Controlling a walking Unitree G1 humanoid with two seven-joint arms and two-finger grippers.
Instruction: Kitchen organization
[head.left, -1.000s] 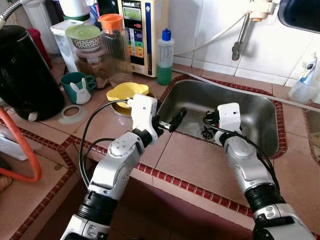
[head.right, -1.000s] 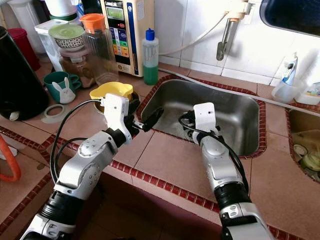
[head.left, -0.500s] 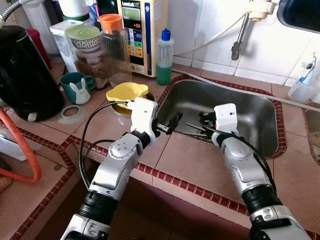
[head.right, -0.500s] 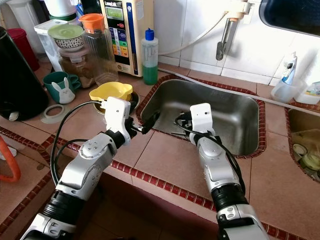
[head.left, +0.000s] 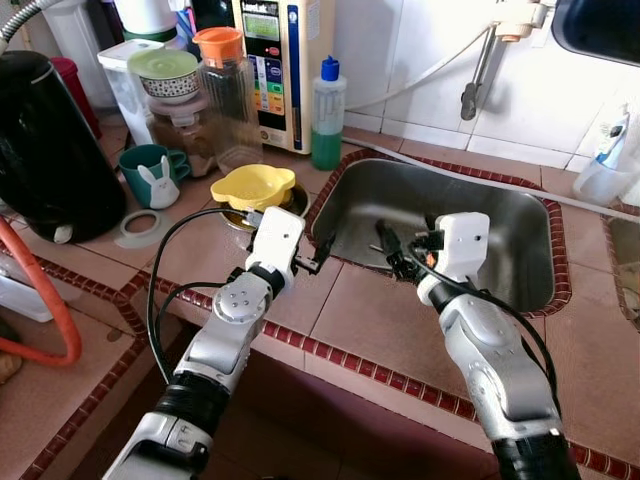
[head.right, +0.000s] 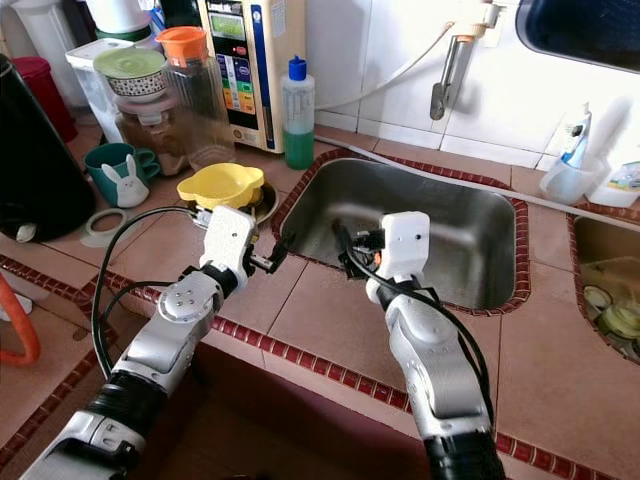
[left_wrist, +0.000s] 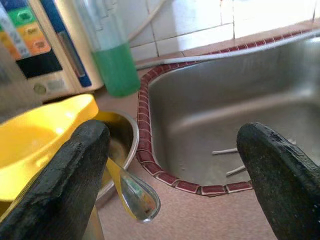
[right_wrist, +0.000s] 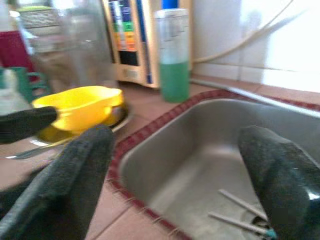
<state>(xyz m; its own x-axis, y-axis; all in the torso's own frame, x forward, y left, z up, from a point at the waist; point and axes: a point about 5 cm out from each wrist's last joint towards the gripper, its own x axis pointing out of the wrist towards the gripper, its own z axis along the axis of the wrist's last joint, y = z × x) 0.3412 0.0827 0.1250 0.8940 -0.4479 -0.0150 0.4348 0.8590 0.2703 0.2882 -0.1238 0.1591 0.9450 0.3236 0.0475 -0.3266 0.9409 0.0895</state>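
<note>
Chopsticks (right_wrist: 235, 210), two thin pale sticks, lie on the bottom of the steel sink (head.left: 520, 215), near its front wall; nothing holds them. The sink is set into a tiled tabletop (head.left: 370, 330) with a dark red trim running round the basin's rim.

The left gripper (head.left: 318, 258) hovers over the sink's front left corner, its jaws spread wide and empty. The right gripper (head.left: 388, 245) is raised above the front edge of the basin, its jaws also wide apart with nothing between them; its two black fingers (right_wrist: 75, 180) frame the sink in the right wrist view.

Just beside the sink's left edge a yellow bowl (head.left: 252, 185) rests tilted in a metal bowl (left_wrist: 122, 137), and a spoon (left_wrist: 137, 197) leans out of that metal bowl toward the tabletop. At the sink's back left corner stands a clear bottle (head.left: 326, 115) with a blue cap, partly full of green liquid, next to a cream appliance (head.left: 280, 60) with coloured buttons. Farther left along the tabletop are a teal mug (head.left: 150, 172) bearing a white rabbit, a jar with an orange lid (head.left: 225, 80), and a large black pot (head.left: 50, 150) at the left edge.
</note>
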